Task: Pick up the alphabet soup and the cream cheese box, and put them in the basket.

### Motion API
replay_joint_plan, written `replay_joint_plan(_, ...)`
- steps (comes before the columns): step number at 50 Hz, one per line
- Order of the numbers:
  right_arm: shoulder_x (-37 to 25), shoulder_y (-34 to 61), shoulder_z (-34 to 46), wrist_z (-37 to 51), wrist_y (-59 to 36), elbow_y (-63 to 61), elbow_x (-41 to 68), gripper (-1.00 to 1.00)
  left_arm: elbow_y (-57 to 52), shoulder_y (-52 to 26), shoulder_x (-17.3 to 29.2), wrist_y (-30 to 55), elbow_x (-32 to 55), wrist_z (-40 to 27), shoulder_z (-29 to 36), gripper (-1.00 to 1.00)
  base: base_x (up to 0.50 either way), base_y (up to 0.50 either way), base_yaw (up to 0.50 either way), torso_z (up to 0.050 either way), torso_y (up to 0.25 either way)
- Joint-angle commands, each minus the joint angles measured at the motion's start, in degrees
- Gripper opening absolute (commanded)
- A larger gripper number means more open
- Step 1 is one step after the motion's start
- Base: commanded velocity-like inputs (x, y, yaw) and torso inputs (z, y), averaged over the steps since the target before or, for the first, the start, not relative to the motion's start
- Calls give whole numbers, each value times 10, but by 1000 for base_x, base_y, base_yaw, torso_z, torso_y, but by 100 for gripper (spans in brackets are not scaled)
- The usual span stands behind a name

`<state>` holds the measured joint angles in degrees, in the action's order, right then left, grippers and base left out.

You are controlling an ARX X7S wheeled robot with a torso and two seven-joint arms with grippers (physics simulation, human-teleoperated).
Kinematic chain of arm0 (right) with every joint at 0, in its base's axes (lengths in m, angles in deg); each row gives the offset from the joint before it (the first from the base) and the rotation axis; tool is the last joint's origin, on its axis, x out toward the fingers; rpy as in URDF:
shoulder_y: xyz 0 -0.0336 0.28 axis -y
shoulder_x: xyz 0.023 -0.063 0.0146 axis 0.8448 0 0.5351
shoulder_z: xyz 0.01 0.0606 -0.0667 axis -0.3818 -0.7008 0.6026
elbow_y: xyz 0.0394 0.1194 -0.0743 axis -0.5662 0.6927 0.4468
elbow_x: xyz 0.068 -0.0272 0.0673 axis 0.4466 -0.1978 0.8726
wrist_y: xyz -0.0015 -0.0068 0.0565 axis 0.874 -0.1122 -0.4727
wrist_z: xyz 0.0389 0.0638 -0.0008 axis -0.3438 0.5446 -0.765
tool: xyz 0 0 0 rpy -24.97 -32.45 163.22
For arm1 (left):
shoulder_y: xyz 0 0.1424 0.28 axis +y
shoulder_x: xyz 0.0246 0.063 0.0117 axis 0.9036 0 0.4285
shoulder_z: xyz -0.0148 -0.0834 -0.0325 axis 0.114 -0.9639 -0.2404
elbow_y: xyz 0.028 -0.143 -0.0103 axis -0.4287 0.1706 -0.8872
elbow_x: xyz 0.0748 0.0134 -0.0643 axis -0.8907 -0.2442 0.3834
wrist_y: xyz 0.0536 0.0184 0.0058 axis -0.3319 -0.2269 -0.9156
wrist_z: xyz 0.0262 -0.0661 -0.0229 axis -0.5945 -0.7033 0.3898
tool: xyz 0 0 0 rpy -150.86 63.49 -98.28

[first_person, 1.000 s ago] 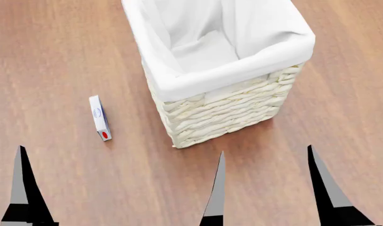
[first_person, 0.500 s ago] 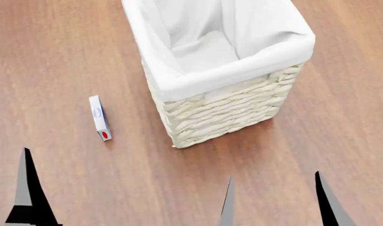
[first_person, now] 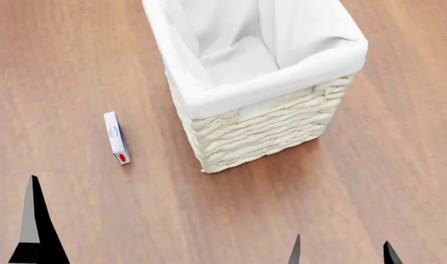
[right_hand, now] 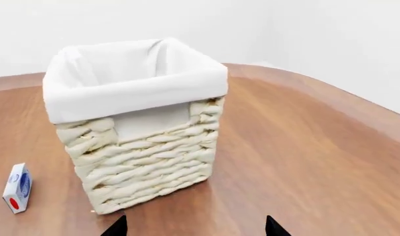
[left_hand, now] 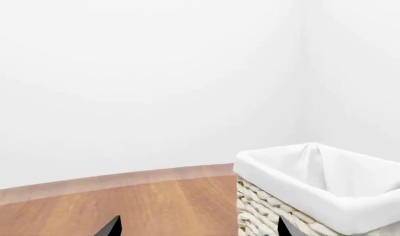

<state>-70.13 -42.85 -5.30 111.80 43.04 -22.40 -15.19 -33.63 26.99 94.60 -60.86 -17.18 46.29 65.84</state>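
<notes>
The basket [first_person: 264, 129] was placed on the wooden table [first_person: 76, 55], its cloth liner [first_person: 245, 55] folded over the rim. The box [first_person: 117, 138] was set on its edge on the table, well apart from the basket, on the left-arm side. The right gripper [first_person: 341, 254] was held open and empty. Of the left gripper [first_person: 36, 231] both fingertips were seen; it was open. The soup was not visible.

Wooden table [first_person: 370, 165] is showing brown grain throughout; plain white wall [left_hand: 140, 78] is standing beyond its far edge.
</notes>
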Motion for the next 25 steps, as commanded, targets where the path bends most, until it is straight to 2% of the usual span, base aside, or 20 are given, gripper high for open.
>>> replay_joint_plan(1,-3,6,0,44,-97,-11,41,100,7,1,2,-9,6,1,1,100,0,0,0,0,0)
replay_joint_plan(18,-28,-43,-41,79,-161,-62,129,100,15,2,4,-17,8,0,4,100,0,0,0,0,0)
replay_joint_plan(25,-32,-63,-46,85,-158,-57,142,100,12,1,5,-15,8,-1,6,100,0,0,0,0,0)
